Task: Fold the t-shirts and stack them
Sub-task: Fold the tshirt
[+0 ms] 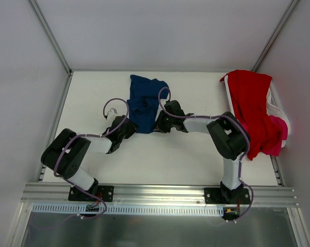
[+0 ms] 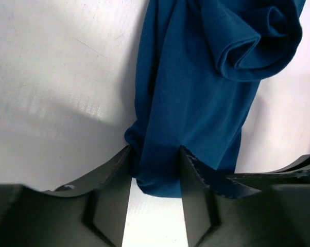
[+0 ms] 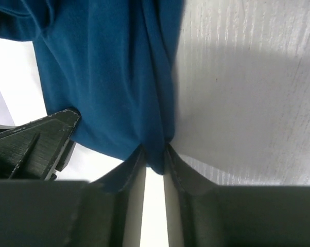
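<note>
The navy t-shirt point(image 1: 144, 103) lies crumpled and lengthwise in the middle of the white table point(image 1: 196, 154). My left gripper point(image 1: 128, 127) is at its near left corner. In the left wrist view the bunched hem of the navy t-shirt point(image 2: 196, 92) fills the gap of my left gripper point(image 2: 155, 170) and touches both fingers. My right gripper point(image 1: 160, 123) is at the near right corner. There my right gripper point(image 3: 155, 154) pinches a narrow fold of the navy t-shirt point(image 3: 103, 77). A red t-shirt point(image 1: 250, 103) and a pink t-shirt point(image 1: 279, 131) hang over the basket.
The white plastic basket point(image 1: 276, 100) stands at the table's right edge, against the right wall. Grey walls close in the left, back and right. The two grippers sit close together, and each one's finger shows in the other's wrist view.
</note>
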Available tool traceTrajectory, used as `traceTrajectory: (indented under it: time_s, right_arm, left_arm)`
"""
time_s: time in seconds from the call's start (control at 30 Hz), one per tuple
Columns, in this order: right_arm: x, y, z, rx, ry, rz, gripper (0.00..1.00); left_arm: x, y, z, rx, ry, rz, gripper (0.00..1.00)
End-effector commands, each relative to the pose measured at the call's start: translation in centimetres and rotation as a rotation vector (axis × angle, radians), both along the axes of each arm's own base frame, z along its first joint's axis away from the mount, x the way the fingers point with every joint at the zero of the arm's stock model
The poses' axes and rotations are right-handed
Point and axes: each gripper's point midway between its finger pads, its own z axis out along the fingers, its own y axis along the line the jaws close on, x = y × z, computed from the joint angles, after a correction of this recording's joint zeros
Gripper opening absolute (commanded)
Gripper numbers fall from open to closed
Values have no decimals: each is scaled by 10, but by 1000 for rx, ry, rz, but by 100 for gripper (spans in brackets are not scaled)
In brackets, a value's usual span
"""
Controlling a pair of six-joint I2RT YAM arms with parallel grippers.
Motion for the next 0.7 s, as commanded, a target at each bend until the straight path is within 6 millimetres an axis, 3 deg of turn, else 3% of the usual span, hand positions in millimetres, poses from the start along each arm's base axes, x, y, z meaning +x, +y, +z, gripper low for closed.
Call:
traceTrajectory:
  time_s: [0.0,0.07,0.23,0.43,0.53,0.67]
  right_arm:
    - [-3,-13,-26,-71,49,-17,18]
    - [-3,-13,-28,-72,54,-19,0]
    - [-5,-15,-27,-73,57,-22,0]
    - [-17,-25,-13,-68,44,-36,1]
    - [-34,-37,10,-72,22,-47,0]
    - [-59,-50,38,-113,-24,-49,1]
  left_arm:
    - [-29,15,-42,88,161,-1,36]
    - [-28,16,-45,104,174,-2,24]
    - [-28,13,-52,140,227,-22,0]
    - [-35,2,-44,115,221,-101,0]
    - [-44,-10,-30,82,214,-181,0]
    - [-62,-23,3,69,178,-253,0]
